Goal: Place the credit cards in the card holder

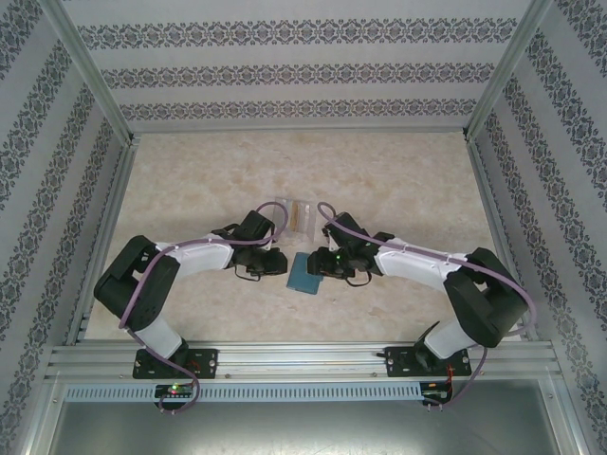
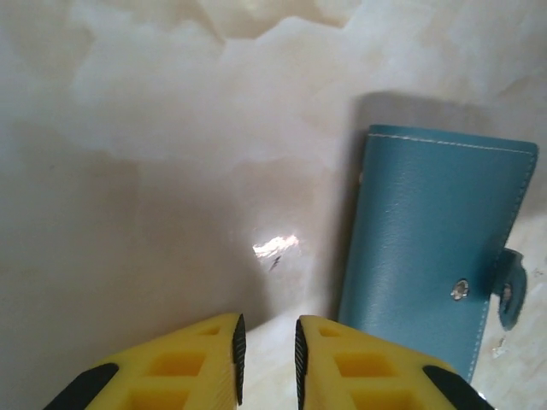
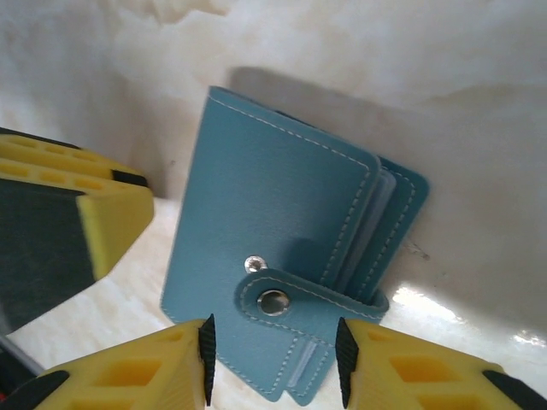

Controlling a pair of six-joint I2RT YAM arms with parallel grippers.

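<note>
both jaws flank the folded card holder, nothing gripped yet

the card holder [image 1: 305, 273] lies flat on the tabletop [image 1: 190, 190], folded shut but with its strap [image 3: 291, 299] looking unsnapped. i judge that is why i sit on both sides of it: one side to pin it down, the other to lift the cover. my right jaws stand parted just short of the holder's strap edge, gripping nothing. my left jaws, on the holder's opposite side, are only slightly parted over bare tabletop, also empty. the credit cards [image 1: 303, 214] lie beyond the holder's far edge, apart from it, so i reckon the holder must be opened before any card goes in.
</note>
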